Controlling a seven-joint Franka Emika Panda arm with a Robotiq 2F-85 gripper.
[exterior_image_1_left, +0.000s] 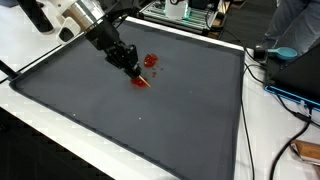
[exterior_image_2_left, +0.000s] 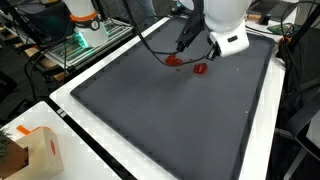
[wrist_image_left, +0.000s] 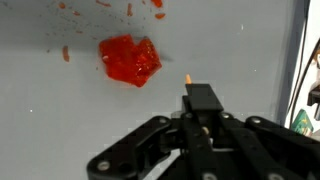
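Note:
My gripper (wrist_image_left: 200, 97) hangs low over a dark grey mat (exterior_image_1_left: 150, 120), its two black fingers pressed together. A thin stick with an orange tip (wrist_image_left: 187, 76) pokes out just past the fingertips. A crumpled glossy red lump (wrist_image_left: 130, 60) lies on the mat a little ahead and to the left of the tip, apart from it. Small red specks (wrist_image_left: 66, 52) are scattered around it. In both exterior views the gripper (exterior_image_1_left: 130, 66) (exterior_image_2_left: 186, 44) is tilted down at the far part of the mat, beside two red patches (exterior_image_1_left: 151, 61) (exterior_image_2_left: 200, 69).
The mat has a black raised border (exterior_image_1_left: 243, 90) on a white table (exterior_image_1_left: 280, 130). Cables (exterior_image_1_left: 285, 95) and a blue object (exterior_image_1_left: 292, 54) lie off one side. A cardboard box (exterior_image_2_left: 35, 150) stands near a corner. Equipment racks (exterior_image_2_left: 85, 40) stand behind.

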